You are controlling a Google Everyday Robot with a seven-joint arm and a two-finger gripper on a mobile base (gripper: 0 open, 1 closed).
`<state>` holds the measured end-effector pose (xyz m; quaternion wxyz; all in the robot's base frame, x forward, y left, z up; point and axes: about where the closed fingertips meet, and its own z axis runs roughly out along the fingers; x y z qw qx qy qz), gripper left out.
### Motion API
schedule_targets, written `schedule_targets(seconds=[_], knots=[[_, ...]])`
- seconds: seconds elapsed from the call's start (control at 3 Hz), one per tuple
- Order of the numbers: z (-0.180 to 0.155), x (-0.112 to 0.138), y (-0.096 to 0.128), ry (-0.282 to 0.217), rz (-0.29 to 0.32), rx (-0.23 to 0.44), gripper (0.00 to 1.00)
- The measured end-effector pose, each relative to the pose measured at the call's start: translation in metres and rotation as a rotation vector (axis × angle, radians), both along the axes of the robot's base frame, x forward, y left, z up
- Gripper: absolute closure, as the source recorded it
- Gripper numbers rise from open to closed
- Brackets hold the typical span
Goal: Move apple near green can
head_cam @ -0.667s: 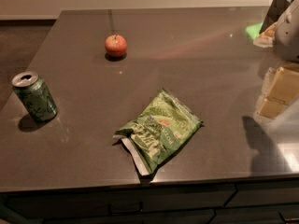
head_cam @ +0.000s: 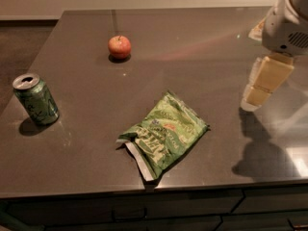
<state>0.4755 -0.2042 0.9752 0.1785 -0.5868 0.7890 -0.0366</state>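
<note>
The apple, small and red-orange with a short stem, sits on the dark table at the back left of centre. The green can stands upright near the table's left edge, well in front of and to the left of the apple. My gripper, cream-coloured under a white arm housing, hangs above the table's right side, far to the right of the apple and the can. It holds nothing that I can see.
A crinkled green chip bag lies flat near the table's front edge, between the can and the gripper. The table's front edge runs along the bottom, with drawers below. The floor shows beyond the left edge.
My gripper and arm have moved a little to the left, further over the table. The apple, can and chip bag have not moved.
</note>
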Motion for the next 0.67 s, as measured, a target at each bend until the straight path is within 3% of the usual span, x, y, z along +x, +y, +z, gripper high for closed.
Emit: schedule_targets(seconds=[0.33, 0.67], knots=[[-0.013, 0.065, 0.020, -0.027, -0.044, 0.100, 0.00], [-0.021, 0.106, 0.038, -0.038, -0.059, 0.156, 0.00]])
